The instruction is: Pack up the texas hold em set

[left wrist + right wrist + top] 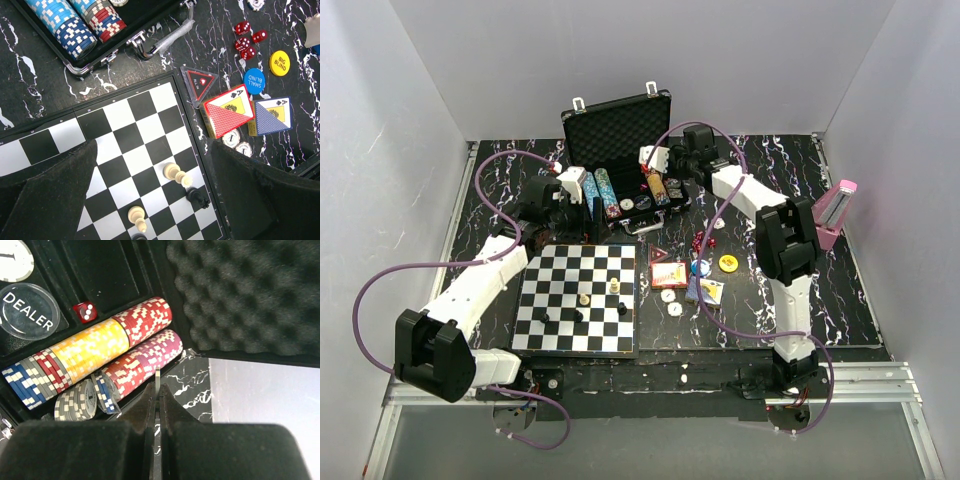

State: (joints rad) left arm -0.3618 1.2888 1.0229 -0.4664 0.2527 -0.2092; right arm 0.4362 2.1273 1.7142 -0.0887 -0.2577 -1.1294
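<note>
My L gripper [153, 150] is spread wide and holds nothing. It hangs over the far part of the board [125, 145], near the front edge of the case [620, 120]. My R gripper [158, 390] is pinched shut above the case's right rim, tips just past the chips [100, 352]. A thin pale sliver shows at the seam, can't tell what. The case stands open at back centre, lid up.

Room: the board fills front left. The strip btwn its right edge and my R arm is littered w/ decks [227, 116], dice [247, 42] and blind buttons [279, 63].

Only the top view shows the metronome [835, 210] by the table's right edge. The R wrist and the top view both show the DEALER button [27, 312] and a die [84, 312] inside the case. Only the L wrist lets me read the button lettering.
</note>
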